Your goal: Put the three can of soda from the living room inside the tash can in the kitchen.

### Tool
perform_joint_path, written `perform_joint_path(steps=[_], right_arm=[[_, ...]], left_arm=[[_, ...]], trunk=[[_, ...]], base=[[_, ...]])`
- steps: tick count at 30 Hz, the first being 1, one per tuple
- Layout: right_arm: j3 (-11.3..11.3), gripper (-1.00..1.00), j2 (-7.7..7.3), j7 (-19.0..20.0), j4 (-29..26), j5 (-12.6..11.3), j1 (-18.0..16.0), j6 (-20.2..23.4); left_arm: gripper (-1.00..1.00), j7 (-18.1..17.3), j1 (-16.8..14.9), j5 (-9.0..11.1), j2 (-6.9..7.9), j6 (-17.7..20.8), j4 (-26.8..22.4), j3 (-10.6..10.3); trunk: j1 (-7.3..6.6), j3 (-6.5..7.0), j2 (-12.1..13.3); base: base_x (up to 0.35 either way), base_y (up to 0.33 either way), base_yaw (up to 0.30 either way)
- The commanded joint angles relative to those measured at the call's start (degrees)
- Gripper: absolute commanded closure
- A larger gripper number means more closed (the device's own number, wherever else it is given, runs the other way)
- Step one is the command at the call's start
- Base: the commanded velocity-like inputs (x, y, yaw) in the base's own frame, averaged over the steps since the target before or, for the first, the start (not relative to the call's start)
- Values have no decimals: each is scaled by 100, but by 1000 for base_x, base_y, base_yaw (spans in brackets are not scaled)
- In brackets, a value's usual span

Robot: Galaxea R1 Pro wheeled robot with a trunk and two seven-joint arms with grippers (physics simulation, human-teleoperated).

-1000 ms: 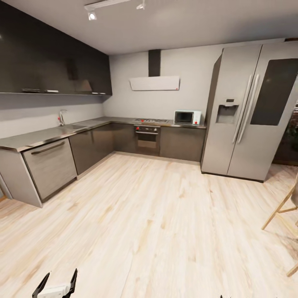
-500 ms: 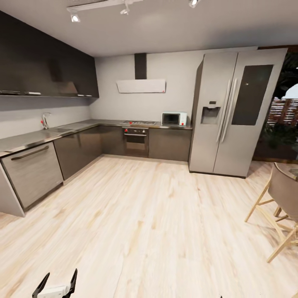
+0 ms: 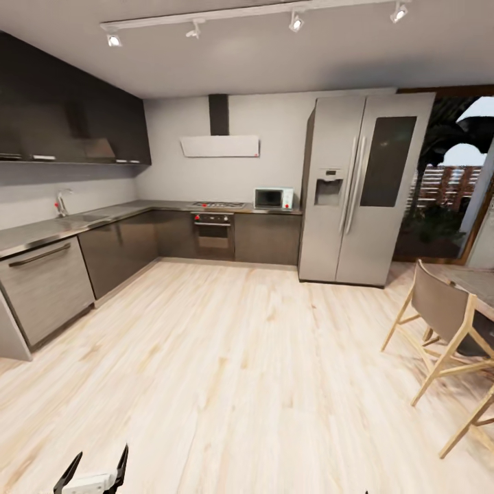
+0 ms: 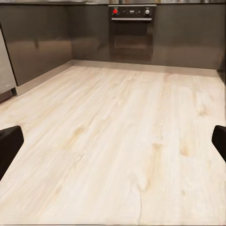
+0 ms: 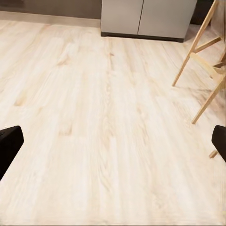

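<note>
Kitchen (image 3: 206, 206) ahead in the head view, over a broad light wood floor (image 3: 240, 357). Glossy dark wall cabinets (image 3: 68, 123) at upper left of the frame; beneath them a grey steel bench (image 3: 41, 233) with sink and tap (image 3: 62, 202), running along the left wall and turning along the far wall. Built-in oven (image 3: 213, 237) with one red and one silver-white knob at centre, hob above it, white hood (image 3: 219, 145) on the wall, small microwave (image 3: 273, 198) on the bench just beside a tall steel fridge (image 3: 360, 189). Wooden chairs (image 3: 446, 322) at the right edge near a table corner; window with greenery at upper right. Track lights across the ceiling at the top.

Left gripper (image 3: 92, 470) at the lower left edge of the frame: two black fingers (image 3: 122, 461) spread apart in a V, nothing between them. Same seen in the left wrist view, dark fingers (image 4: 9, 143) wide apart over bare floor, oven (image 4: 131, 33) far ahead. Right gripper (image 5: 113, 143) in the right wrist view: fingers (image 5: 9, 141) likewise wide apart, holding nothing, floor below, fridge base (image 5: 146, 19) and chair legs (image 5: 202, 61) beyond.

Soda cans and trash can: place impossible to tell from these views.
</note>
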Motion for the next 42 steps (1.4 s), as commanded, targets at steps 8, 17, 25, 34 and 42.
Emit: perform_joint_path(steps=[8,17,25,34,42], right_arm=[[0,-100,0,0,1,1,0,0],[0,-100,0,0,1,-6,0,0],[0,-100,-1,0,1,-7,0,0],[0,-100,-3,0,57,-5,-4,-3],[0,-100,-2,0,103,-7,-8,-4]], left_arm=[[-100,0,0,3,0,-1,13,2],[-100,0,0,6,0,-2,17,2],[-100,0,0,6,0,-1,17,2],[-100,0,0,2,0,0,17,2],[-100,0,0,0,0,0,18,2]], trunk=[[0,10,0],[0,13,0],[0,30,0],[0,59,0],[0,86,0]], base=[[-220,0,-28],[-39,0,-59],[-5,0,-206],[-1,0,-238],[0,0,-242]])
